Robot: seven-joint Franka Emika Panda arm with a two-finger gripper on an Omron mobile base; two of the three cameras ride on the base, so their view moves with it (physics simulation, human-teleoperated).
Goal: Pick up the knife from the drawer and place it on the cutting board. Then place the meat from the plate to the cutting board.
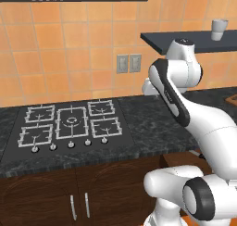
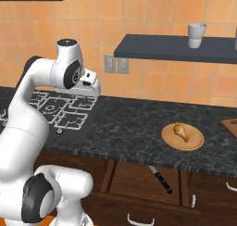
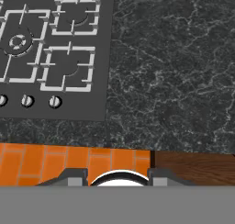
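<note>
Knife (image 2: 160, 178) first: it lies in the open drawer (image 2: 139, 183) under the counter (image 2: 129, 128), its black handle pointing toward the front and its thin blade toward the back. The arm is up high over the counter, near the stove (image 1: 69, 123), so I think it is only starting to go for the knife. To do this well, it should swing over to the drawer, come down from above, and line its fingers across the black handle, not the blade. It should go slow so it does not bump the counter edge above the drawer. The meat (image 2: 181, 131) sits on the round plate (image 2: 194, 142), and a corner of the cutting board (image 2: 230, 126) peeks in beside it. The gripper (image 3: 118, 177) looks down at the counter. It holds nothing and touches nothing, but I cannot tell how wide it is open.
</note>
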